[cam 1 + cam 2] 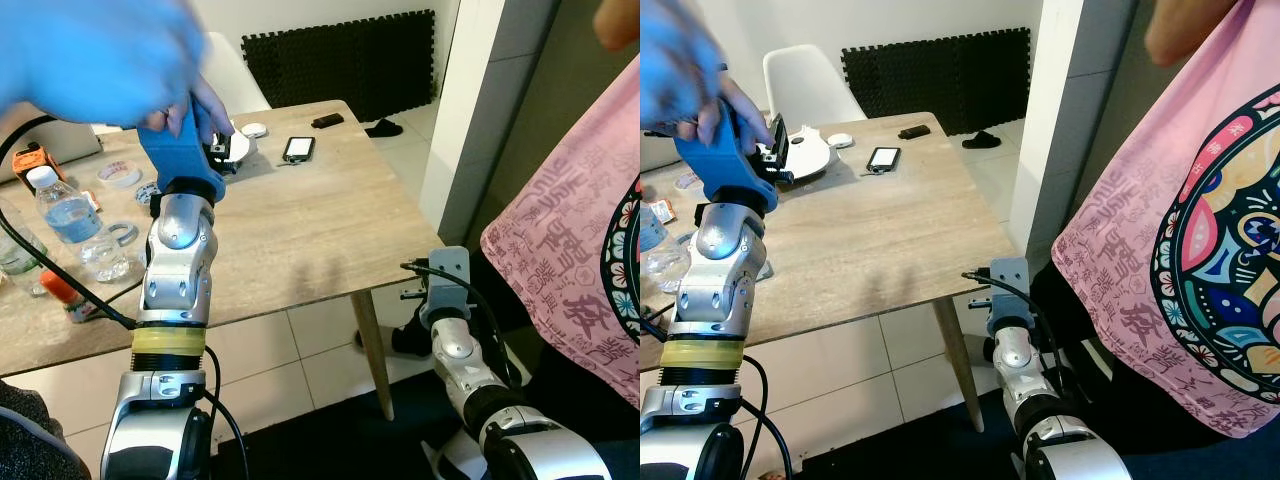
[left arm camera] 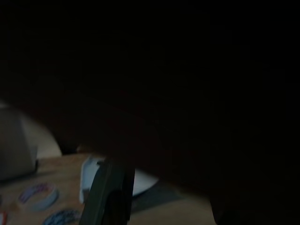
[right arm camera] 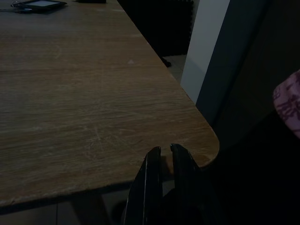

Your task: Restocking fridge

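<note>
The table [image 1: 300,230] is light brown wood. The arms [image 1: 178,265] are shiny silver. A blue-tinted bare hand is blurry. The shirt [image 1: 1170,270] is pink (with darker pink signs). The chair [image 1: 805,85] is white.

Both eye views are bright and evenly lit, with soft shadows on the wooden table [image 1: 300,230]. A blue-tinted bare hand [image 1: 100,55] is smeared by motion blur. The left wrist view is nearly black, perhaps blocked at close range; the right wrist view is dim but sharp.
</note>
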